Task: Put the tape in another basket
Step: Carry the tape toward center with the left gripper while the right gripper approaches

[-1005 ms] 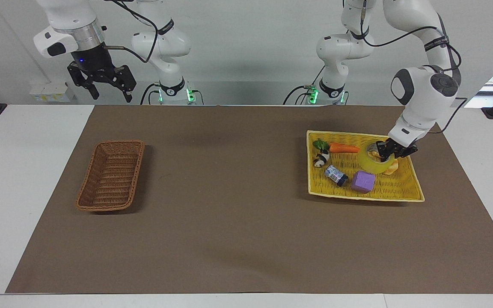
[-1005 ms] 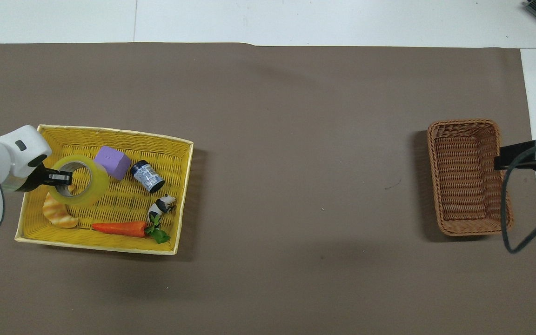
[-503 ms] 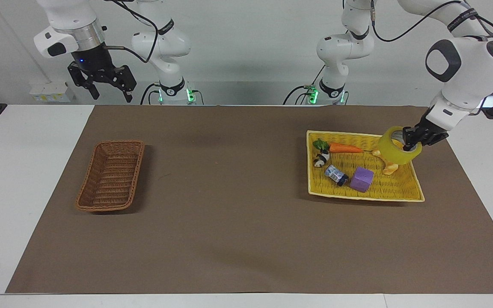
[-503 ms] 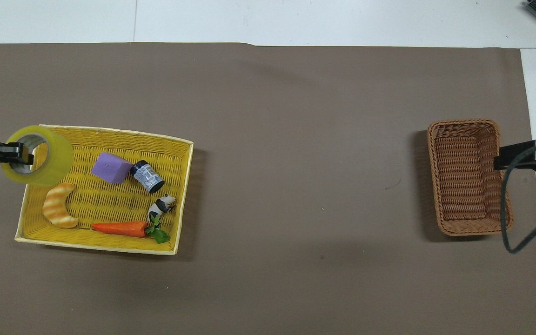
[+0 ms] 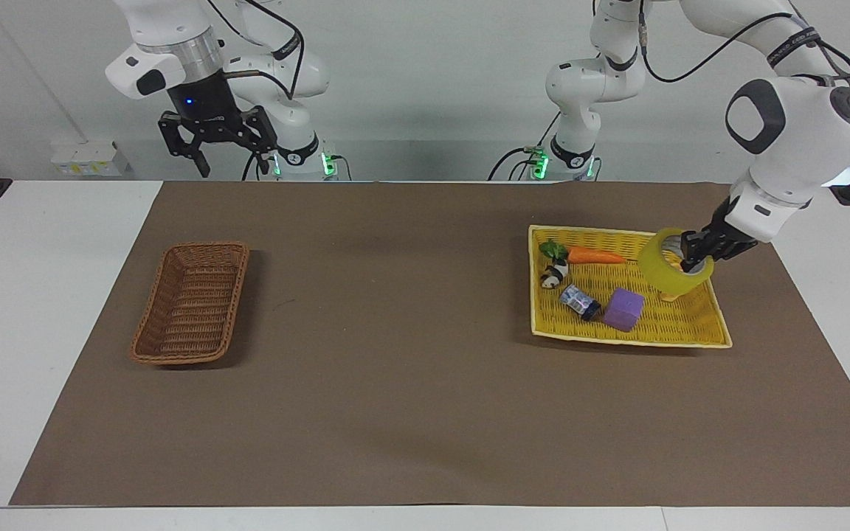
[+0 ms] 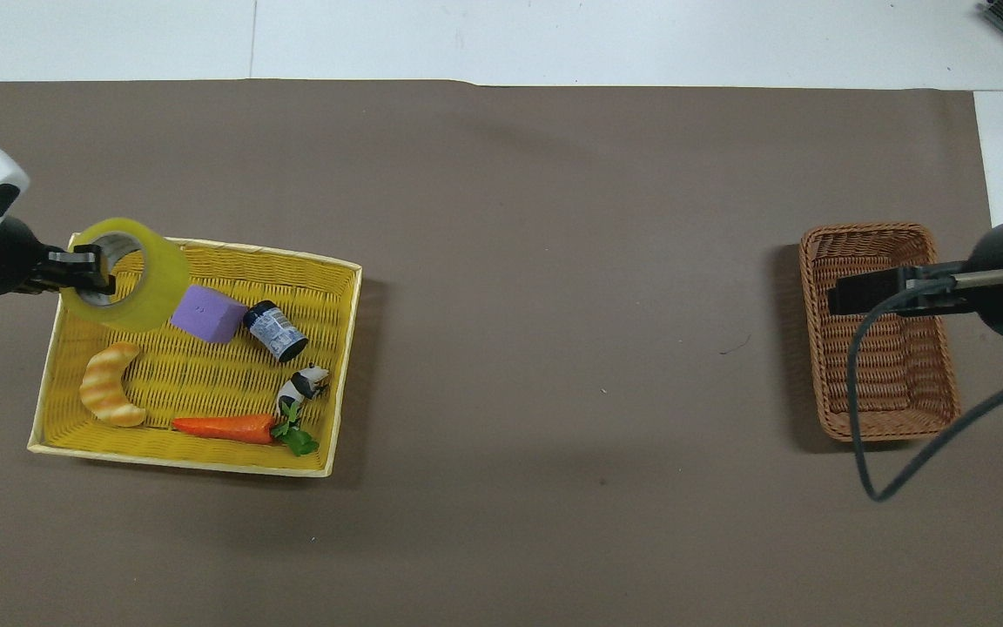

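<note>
The tape (image 5: 670,264) (image 6: 127,274), a wide yellow roll, hangs tilted in the air over the yellow basket (image 5: 628,339) (image 6: 179,461). It is above the corner at the left arm's end of the table. My left gripper (image 5: 693,259) (image 6: 88,272) is shut on the roll's wall, with one finger inside the core. The brown wicker basket (image 5: 190,302) (image 6: 867,392) sits with nothing in it toward the right arm's end. My right gripper (image 5: 233,164) (image 6: 854,292) hangs open high up, with nothing between its fingers. From overhead it lies over the wicker basket.
In the yellow basket lie a purple cube (image 5: 625,310) (image 6: 210,312), a small dark jar (image 5: 578,302) (image 6: 276,330), a panda toy (image 5: 554,275) (image 6: 301,386), a carrot (image 5: 595,256) (image 6: 227,428) and a croissant (image 6: 110,396). A brown mat (image 5: 395,369) covers the table.
My left gripper raised the held tape higher above the yellow basket's floor, swung it outward past the rim, then brought it back over the corner. The right arm moved over the wicker basket.
</note>
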Action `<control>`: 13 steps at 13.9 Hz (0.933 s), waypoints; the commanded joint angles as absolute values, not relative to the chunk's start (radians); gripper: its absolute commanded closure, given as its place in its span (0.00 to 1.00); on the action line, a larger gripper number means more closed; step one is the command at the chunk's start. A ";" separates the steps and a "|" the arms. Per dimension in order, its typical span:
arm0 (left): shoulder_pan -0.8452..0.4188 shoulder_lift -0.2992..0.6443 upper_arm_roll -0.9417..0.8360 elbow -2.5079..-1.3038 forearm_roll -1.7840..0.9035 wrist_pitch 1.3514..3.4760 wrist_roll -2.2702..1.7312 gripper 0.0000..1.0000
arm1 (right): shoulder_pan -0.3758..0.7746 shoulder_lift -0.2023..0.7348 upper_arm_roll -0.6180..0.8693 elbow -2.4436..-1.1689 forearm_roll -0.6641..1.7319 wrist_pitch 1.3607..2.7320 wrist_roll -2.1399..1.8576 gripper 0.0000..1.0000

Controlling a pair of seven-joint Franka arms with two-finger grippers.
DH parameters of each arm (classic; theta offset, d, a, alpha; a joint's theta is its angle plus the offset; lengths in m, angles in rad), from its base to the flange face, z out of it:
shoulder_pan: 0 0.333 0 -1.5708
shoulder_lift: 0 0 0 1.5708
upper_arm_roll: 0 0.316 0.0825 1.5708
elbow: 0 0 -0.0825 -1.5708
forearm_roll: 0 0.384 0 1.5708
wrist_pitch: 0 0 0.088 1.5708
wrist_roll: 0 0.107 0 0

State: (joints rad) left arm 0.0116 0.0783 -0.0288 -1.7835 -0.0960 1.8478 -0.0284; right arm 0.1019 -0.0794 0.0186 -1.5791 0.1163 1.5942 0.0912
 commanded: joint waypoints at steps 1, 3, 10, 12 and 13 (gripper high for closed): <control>-0.116 0.086 -0.017 -1.747 -0.101 1.824 -0.170 1.00 | 0.144 -0.051 0.021 -1.603 0.205 1.666 0.125 0.00; -0.202 0.084 -0.017 -1.747 -0.100 1.832 -0.248 1.00 | 0.202 -0.025 0.021 -1.614 0.291 1.702 0.239 0.00; -0.471 0.078 -0.026 -1.752 -0.159 1.997 -0.546 1.00 | 0.327 0.032 0.021 -1.727 0.567 1.932 0.333 0.00; -0.515 0.075 -0.026 -1.749 -0.204 2.006 -0.554 1.00 | 0.357 0.034 0.021 -1.775 0.621 2.000 0.334 0.00; -0.528 0.074 -0.026 -1.749 -0.225 2.022 -0.558 1.00 | 0.357 0.034 0.021 -1.784 0.643 2.014 0.333 0.00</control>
State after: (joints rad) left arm -0.4926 0.0792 -0.0445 -1.7653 -0.1810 1.9992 -0.5434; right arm 0.3461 0.0523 0.0248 -1.7307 0.5850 1.9628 0.3251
